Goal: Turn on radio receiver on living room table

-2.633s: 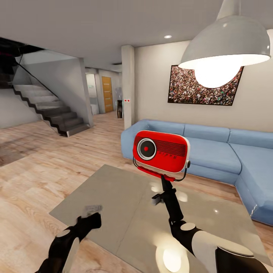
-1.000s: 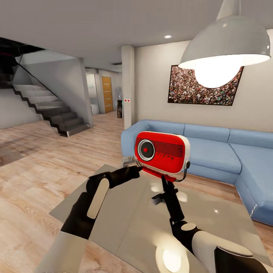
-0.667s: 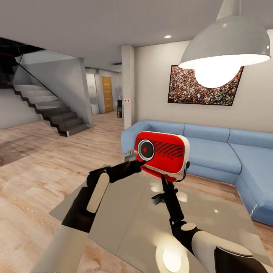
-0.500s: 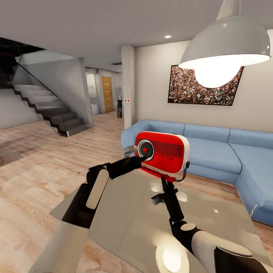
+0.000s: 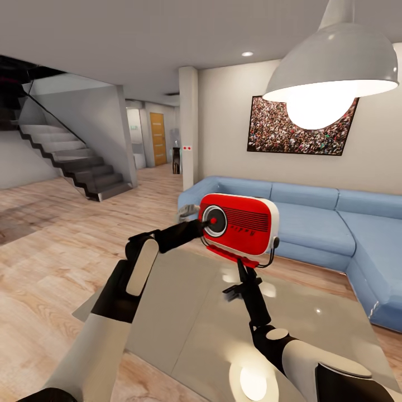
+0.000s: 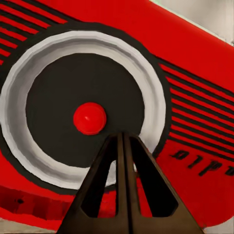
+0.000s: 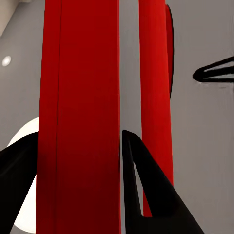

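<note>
**Radio held aloft, left gripper at its dial**

Nearest the camera, the right arm rises from the lower right of the head view, forearm white, wrist black, pointing almost straight up. Its right gripper pinches the red handle bar below the radio receiver — in the right wrist view the dark fingers sit on either side of a red slab of the radio, pressed against it.

The left arm comes in from the lower left, elbow bent, the black forearm stretched forward and slightly upward across the bench. The left gripper has its two fingers pressed together into a single point, with no gap between them in the left wrist view. That point sits at the round dial, just below its red centre button; whether it touches the dial face cannot be told.

The radio receiver is clear of the bench, held above the far half of the grey glossy top, front face turned toward the camera, thin wire side of the handle hanging at its lower right corner.

Behind it stands the blue sofa, then the beige wall with the framed crowd picture. A white pendant lamp hangs at upper right — lit. A staircase climbs at far left over the wood floor.
</note>
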Controlling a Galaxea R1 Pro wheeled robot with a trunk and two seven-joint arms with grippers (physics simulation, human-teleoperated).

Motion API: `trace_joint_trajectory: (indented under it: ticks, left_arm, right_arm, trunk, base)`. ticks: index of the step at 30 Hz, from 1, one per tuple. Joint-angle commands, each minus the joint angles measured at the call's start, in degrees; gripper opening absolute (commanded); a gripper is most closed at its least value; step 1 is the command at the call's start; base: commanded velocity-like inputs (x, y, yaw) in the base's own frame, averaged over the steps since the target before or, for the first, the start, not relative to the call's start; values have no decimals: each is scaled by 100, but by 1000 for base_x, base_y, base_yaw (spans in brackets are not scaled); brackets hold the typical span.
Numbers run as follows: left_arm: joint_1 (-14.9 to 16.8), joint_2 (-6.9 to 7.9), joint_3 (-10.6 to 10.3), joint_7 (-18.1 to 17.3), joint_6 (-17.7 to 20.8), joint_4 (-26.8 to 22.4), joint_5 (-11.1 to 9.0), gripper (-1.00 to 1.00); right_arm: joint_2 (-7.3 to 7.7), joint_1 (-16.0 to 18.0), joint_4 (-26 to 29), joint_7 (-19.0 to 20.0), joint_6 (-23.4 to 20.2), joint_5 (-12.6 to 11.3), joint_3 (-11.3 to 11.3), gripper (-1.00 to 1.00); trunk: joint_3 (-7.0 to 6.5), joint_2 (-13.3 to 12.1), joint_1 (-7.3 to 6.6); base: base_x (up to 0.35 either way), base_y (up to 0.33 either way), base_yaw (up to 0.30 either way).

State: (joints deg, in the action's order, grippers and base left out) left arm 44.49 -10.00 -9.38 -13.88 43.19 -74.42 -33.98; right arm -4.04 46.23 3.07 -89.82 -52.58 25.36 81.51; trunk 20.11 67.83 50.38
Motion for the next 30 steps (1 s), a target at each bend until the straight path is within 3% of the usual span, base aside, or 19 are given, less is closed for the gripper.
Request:
trace_joint_trajectory:
  ticks: [1, 5, 13, 30]
  left_arm:
    - [3, 0, 6, 146, -1, 22, -2, -100]
    - [7, 0, 14, 455, -18, 201, -11, -100]
    - [22, 0, 16, 491, -55, 539, -22, -100]
    - [677, 0, -2, 432, -143, 1212, -54, -100]
  right_arm:
    - [-1, 0, 1, -1, 3, 12, -15, -100]
    - [-1, 0, 1, -1, 3, 18, -20, -100]
    - [-1, 0, 1, -1, 11, 21, -16, -100]
    - [-1, 0, 3, -1, 11, 22, -20, -100]
  trunk:
    - [0, 0, 0]
    - [0, 0, 0]
    - [0, 0, 0]
    - [0, 0, 0]
  base:
    - [0, 0, 0]
    - [0, 0, 0]
    - [0, 0, 0]
    - [0, 0, 0]
